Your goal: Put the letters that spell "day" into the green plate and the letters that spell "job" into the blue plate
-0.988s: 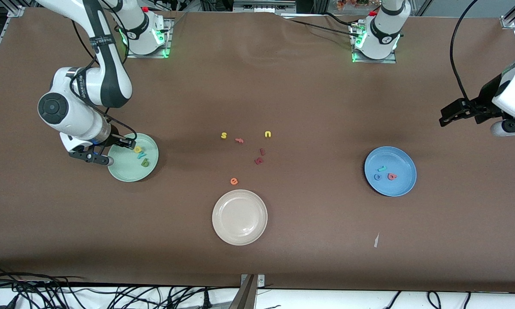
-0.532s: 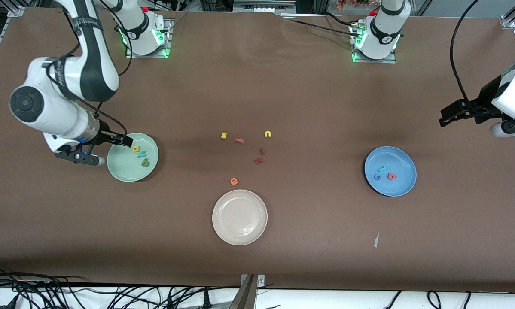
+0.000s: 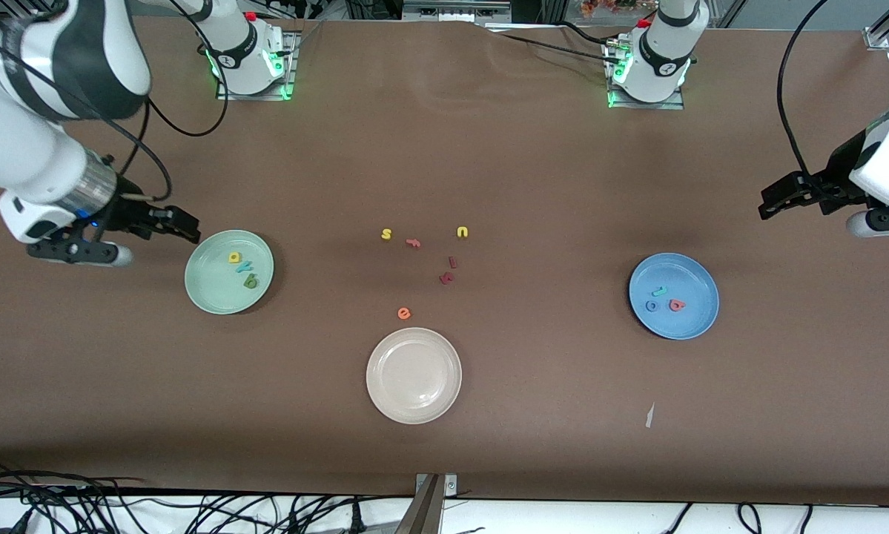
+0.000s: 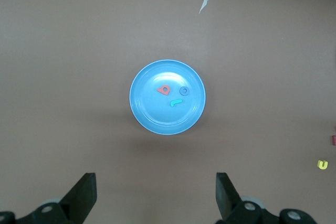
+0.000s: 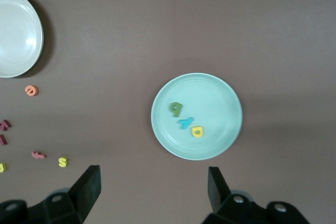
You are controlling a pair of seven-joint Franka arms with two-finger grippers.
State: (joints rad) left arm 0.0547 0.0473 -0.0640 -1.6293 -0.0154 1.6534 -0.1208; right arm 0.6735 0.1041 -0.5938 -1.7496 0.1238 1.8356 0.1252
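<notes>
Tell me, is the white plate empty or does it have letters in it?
Empty. The cream-white plate shows only its bare inside. The nearest letter, the orange "e", lies on the table beside it, not in it.

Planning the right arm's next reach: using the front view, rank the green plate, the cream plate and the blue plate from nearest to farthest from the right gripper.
Right gripper, fingers open, hangs by the green plate's rim.
1. Green plate: right arm's end of the table.
2. Cream plate: mid-table, nearest the front camera.
3. Blue plate: left arm's end.
</notes>
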